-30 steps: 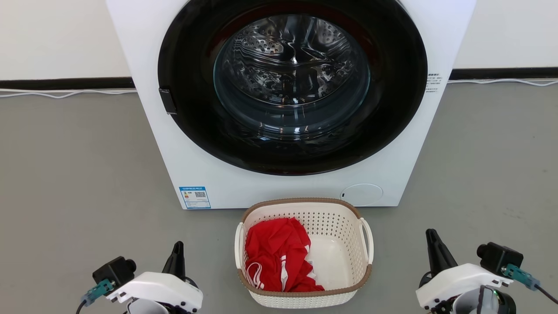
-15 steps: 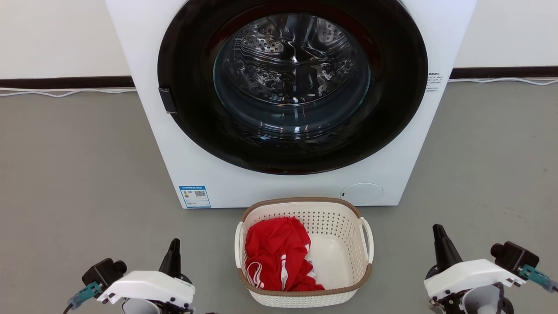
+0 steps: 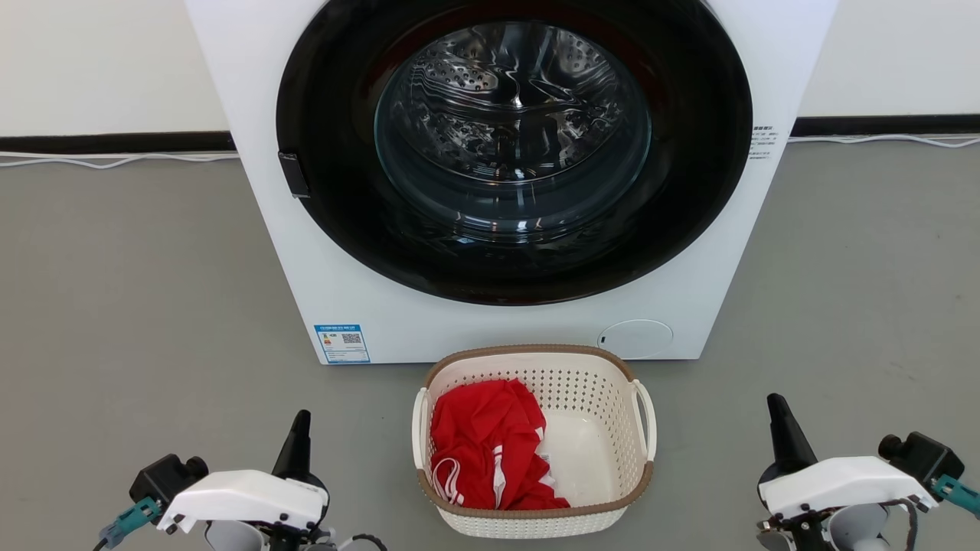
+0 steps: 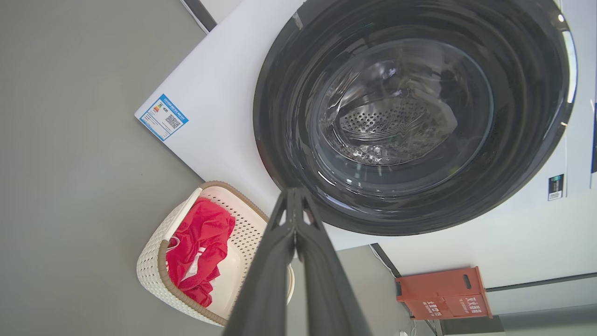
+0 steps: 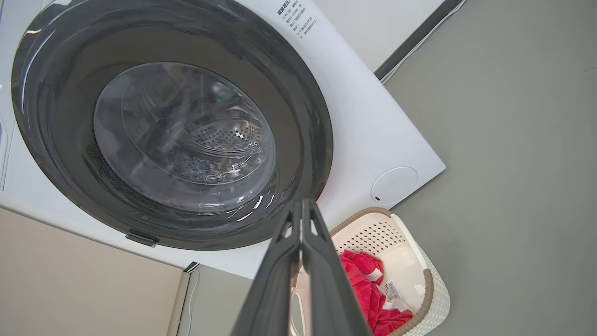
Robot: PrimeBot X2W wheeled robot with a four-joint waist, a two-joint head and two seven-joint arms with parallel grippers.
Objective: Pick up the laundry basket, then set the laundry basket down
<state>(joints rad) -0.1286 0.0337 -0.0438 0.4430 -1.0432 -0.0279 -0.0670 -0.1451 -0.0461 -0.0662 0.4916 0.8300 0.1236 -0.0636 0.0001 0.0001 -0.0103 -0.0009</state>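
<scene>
L fingers (image 3: 295,453), R fingers (image 3: 782,442) farther from basket (image 3: 528,525)

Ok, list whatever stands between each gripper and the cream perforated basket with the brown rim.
Nothing visible does. Only bare grey floor lies between the left gripper and the cream perforated plastic laundry basket, and between it and the right gripper. The large white washing machine stands behind it.
</scene>
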